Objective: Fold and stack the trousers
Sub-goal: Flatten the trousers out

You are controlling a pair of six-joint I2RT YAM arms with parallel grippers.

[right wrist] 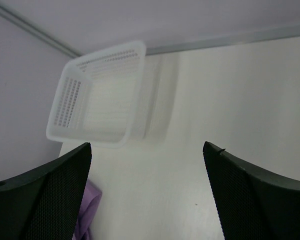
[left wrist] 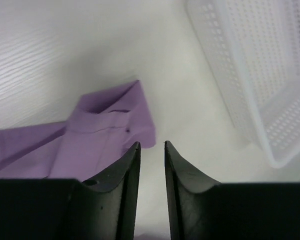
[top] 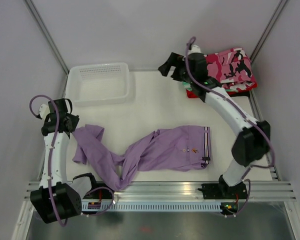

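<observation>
Lilac trousers [top: 165,150] are spread unfolded across the middle of the table, the waistband to the right and the legs twisted and trailing to the near left. Camouflage trousers [top: 235,67] are seen folded on top of a stack at the far right corner, so that pair is judged done and the lilac pair is taken as the step in hand. The right gripper [right wrist: 146,145] is held high near the stack, its fingers spread wide with nothing between them. The left gripper [left wrist: 151,145] is parted only narrowly and holds nothing; a leg end [left wrist: 115,122] lies just beside it. For the next move, the legs would need to be untwisted and laid straight before any fold is made, probably with both arms.

Pale walls with metal corner posts enclose the space. The table [top: 155,100] is white and smooth. A white perforated basket [top: 100,99] stands at the far left.
</observation>
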